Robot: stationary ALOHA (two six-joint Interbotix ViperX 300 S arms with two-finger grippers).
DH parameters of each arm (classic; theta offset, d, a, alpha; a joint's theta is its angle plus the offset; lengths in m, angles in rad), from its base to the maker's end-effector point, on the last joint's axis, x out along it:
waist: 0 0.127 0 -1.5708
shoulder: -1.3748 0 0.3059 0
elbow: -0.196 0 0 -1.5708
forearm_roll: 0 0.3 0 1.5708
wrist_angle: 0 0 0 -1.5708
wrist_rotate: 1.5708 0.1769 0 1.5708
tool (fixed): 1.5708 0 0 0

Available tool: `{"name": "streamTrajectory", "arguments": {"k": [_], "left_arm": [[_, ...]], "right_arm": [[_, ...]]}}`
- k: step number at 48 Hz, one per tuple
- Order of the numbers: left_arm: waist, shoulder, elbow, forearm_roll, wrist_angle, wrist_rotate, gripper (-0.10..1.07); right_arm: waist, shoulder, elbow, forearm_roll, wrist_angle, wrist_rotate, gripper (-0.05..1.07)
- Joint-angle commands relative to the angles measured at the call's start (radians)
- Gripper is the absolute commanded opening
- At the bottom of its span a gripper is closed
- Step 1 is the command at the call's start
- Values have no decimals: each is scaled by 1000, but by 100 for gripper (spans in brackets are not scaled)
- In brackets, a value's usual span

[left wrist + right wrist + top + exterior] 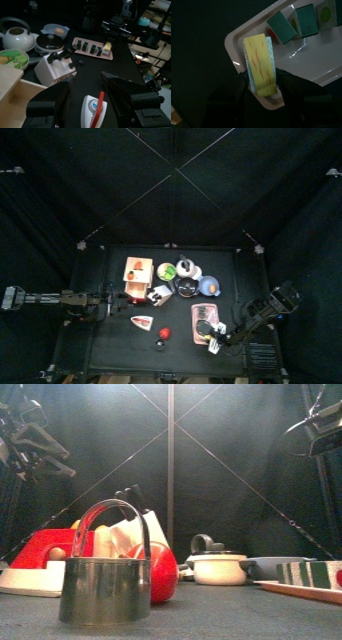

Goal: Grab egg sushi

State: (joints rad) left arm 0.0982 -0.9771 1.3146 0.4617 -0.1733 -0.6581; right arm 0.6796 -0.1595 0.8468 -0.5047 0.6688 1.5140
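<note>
A: Black curtains are closing in a small black table (114, 333) crowded with kitchen toys. The right gripper (260, 92) is working at the near-right; the left gripper (85, 102) is hanging over the near-left with its jaws apart and nothing between them, just a white toy iron with a red handle (95, 107) lying under it.

B: Where is the egg sushi (260, 65) sitting?

A: At the end of the pale pink tray (314, 62), at the near-right of the table, apart from the row of green-sided sushi pieces (298, 22) farther along the tray. In the right wrist view the jaws are standing on either side of it, one at each long flank.

B: Clamped yet?

A: Looks like they are closing on it, but I cannot tell whether the pads are pressing. Judging it as mid-grasp.

B: Advice for the step?

A: I would be keeping the jaws square to the long sides and low on the block, so the squeeze is landing on the body and not skidding off the top. Lifting straight up before any sideways move should be keeping the tray rim from catching it.

B: Appearance of the piece?

A: Oblong block, yellow top with thin orange squiggles running lengthwise, pale bluish-white sides with a fine speckle, rounded ends. It looks rigid, likely plastic.
</note>
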Motion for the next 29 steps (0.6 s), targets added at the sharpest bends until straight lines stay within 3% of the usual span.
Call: {"name": "streamTrajectory", "arguments": {"k": [1, 17, 29], "left_arm": [[0, -3, -5, -2, -37, 18, 85], [2, -3, 0, -25, -61, 28, 85], [2, -3, 3, -29, -60, 29, 85]], "right_arm": [[3, -48, -23, -6, -6, 2, 68], [-9, -101, -60, -132, -37, 2, 68], [-146, -141, -100, -293, -38, 2, 68]]}}
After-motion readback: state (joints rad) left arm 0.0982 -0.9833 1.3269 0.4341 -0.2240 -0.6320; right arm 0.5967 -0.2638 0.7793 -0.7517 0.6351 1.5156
